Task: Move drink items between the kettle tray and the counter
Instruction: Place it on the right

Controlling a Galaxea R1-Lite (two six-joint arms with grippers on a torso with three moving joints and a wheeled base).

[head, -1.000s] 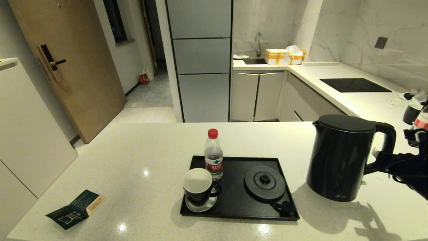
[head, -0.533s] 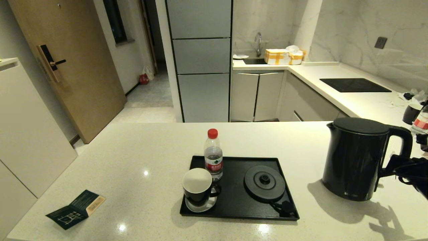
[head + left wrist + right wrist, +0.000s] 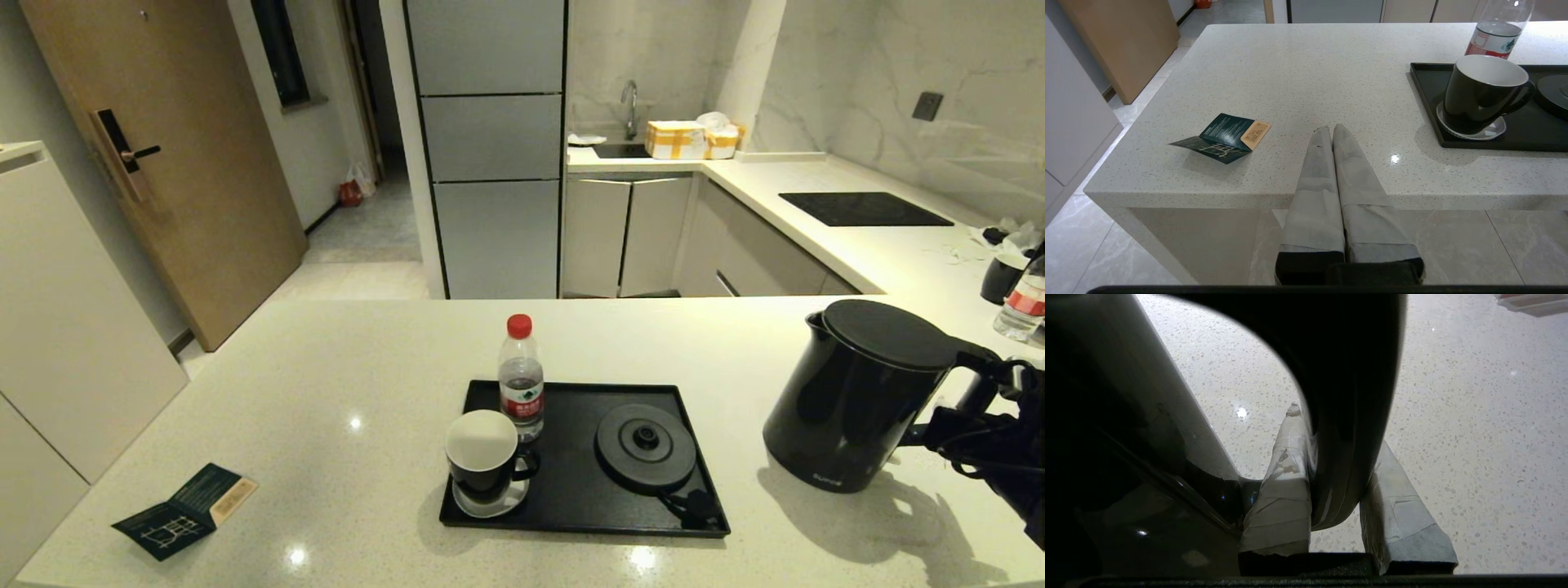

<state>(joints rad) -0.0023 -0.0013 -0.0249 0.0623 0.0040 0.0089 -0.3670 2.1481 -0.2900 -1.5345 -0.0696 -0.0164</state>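
**Kettle tilted on the counter in the right gripper's grasp**

The glossy black kettle (image 3: 857,396), a tall smooth cylinder with a flat round lid, leans toward the tray, its base on or just above the counter (image 3: 326,392), to the right of the kettle tray (image 3: 571,490) and apart from it. The right gripper (image 3: 1331,457) has its two tape-wrapped fingers (image 3: 1280,490) clamped on either side of the kettle's loop handle, one inside the loop and one outside.

The counter is glossy off-white stone with fine speckles. The tray is a flat black rectangle with a low raised rim. On it stand three things: one round black base disc (image 3: 646,447), one black mug (image 3: 483,453) with a white interior on a pale saucer, and one clear plastic water bottle (image 3: 521,380) with a red cap and red label. One folded dark-green leaflet (image 3: 184,510) lies on the counter, well left of the tray.

The left gripper (image 3: 1330,132) hangs at the counter's near edge, its two taped fingers pressed together, holding nothing.
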